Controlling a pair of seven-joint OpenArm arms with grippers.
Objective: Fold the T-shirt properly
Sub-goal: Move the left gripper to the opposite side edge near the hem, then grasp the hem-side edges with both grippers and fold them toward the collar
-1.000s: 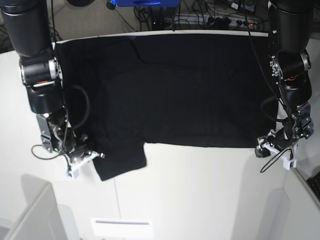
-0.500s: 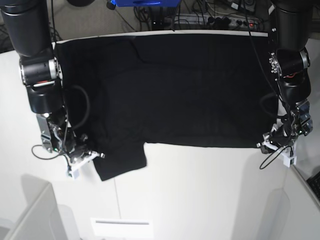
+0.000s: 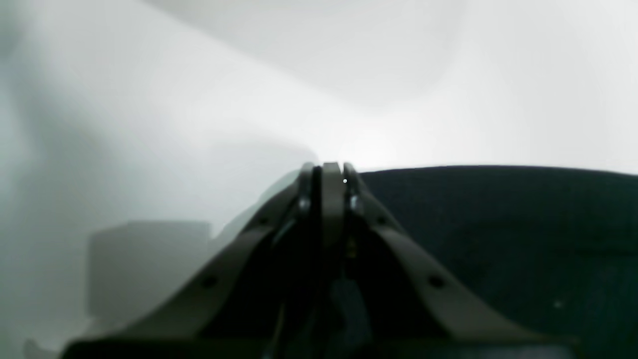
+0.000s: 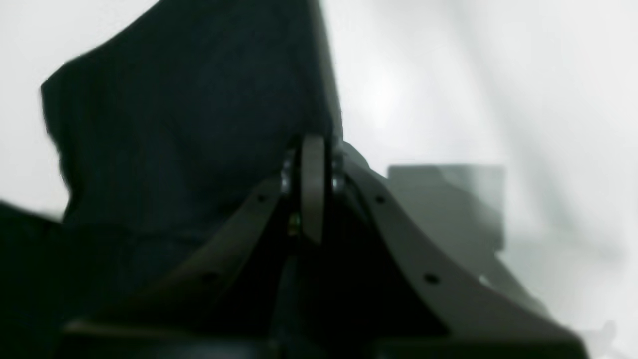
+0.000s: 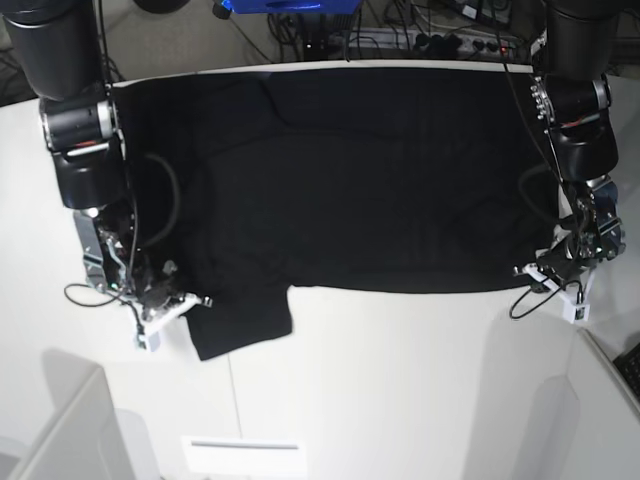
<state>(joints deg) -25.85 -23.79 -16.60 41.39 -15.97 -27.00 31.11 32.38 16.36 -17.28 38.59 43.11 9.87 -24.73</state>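
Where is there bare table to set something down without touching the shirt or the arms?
Bare white table lies in front of the T-shirt, between the right gripper and the left gripper. The strip left of the right arm is bare too. The back is covered with cloth; the shirt's front corners are crowded by grippers.

Plain black T-shirt (image 5: 360,180) on a white table (image 5: 400,390)
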